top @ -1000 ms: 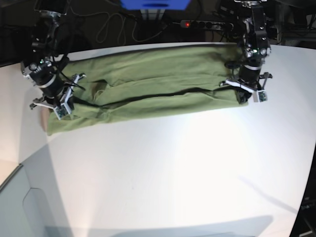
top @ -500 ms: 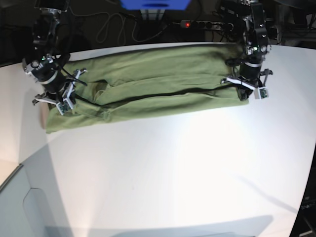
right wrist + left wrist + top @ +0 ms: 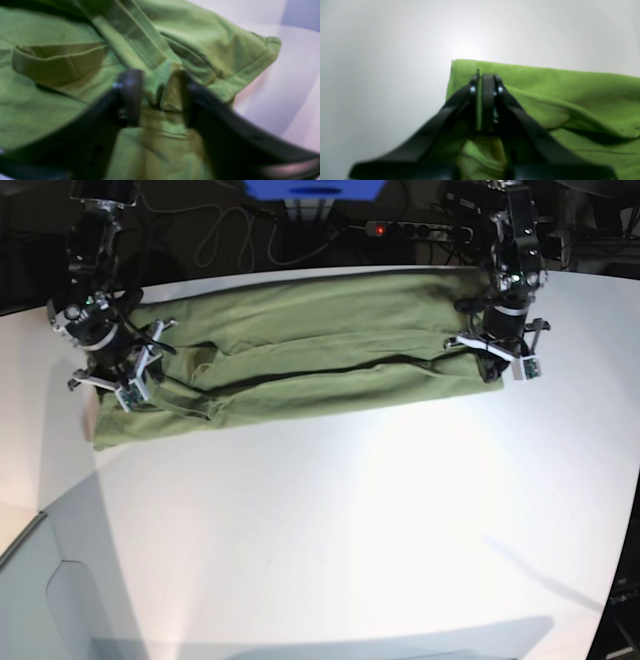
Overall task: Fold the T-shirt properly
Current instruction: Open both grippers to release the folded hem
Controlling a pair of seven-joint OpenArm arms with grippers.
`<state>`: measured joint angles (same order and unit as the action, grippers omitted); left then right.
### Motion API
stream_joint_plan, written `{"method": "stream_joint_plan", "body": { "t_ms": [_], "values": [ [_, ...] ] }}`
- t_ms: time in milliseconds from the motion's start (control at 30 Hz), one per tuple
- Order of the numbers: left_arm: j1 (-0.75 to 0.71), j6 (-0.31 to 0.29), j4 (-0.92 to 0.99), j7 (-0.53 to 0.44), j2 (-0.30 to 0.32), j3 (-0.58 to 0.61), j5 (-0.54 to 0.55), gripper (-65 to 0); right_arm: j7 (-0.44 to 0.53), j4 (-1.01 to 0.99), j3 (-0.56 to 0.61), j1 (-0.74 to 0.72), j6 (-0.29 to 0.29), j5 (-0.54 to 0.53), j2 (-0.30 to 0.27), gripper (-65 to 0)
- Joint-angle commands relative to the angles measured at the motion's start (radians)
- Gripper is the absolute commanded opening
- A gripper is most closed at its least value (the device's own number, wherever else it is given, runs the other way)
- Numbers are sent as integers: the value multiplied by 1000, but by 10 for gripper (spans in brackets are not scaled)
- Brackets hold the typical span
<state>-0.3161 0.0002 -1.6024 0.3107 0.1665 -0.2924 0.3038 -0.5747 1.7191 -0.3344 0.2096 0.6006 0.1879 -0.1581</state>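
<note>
T-shirt (image 3: 300, 365), olive green, lies lengthwise as a long folded band across the far part of the white bench (image 3: 380, 520), with a dark crease line running along its middle. Left claw (image 3: 485, 82) is at one end of the T-shirt, its jaws pressed narrow with a thin edge of green fabric pinched between them. Right claw (image 3: 156, 92) is at the opposite end, over the bunched sleeve and hem; its jaws stand apart with folds of the T-shirt lying between them, not clamped. A power strip (image 3: 415, 228) sits beyond the T-shirt.
</note>
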Motion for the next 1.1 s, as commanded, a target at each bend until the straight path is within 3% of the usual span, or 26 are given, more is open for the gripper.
{"method": "stream_joint_plan", "body": {
  "t_ms": [0, 67, 133, 267, 400, 500, 600, 833, 900, 1067],
  "values": [
    [1, 4, -16, -25, 9, -6, 7, -650, 22, 38, -12, -2, 11, -9, -11, -317],
    [-1, 4, -16, -29, 9, -6, 7, -650, 22, 81, -16, 4, 11, -9, -11, -248],
    [-2, 4, -20, -28, 9, -8, 7, -650, 22, 137, -33, 21, 11, -11, -8, -219],
    [-5, 7, -26, -23, 9, -8, 7, -649, 14, 238, -19, 24, 11, -14, -5, -218],
    [-15, 8, -29, -21, 9, -8, 7, -649, 11, 247, 67, -11, 11, -11, -5, -218],
    [-16, 8, -29, -21, 11, -8, 7, -633, -43, 224, 131, -55, 11, -11, -5, -218],
    [-18, 8, -29, -21, 15, -8, 7, -533, -64, 189, 197, -97, 9, -11, -4, -218],
    [-31, 4, -68, -21, 8, -61, 7, -180, -66, 101, 229, -161, 9, -9, 18, -222],
    [-44, 4, -88, -21, 9, -61, 7, -142, -66, 68, 229, -184, 9, -9, 18, -222],
    [-76, 2, -161, -23, 9, -63, 7, -141, -66, -6, 228, -220, 9, -9, 18, -225]
  ]
}}
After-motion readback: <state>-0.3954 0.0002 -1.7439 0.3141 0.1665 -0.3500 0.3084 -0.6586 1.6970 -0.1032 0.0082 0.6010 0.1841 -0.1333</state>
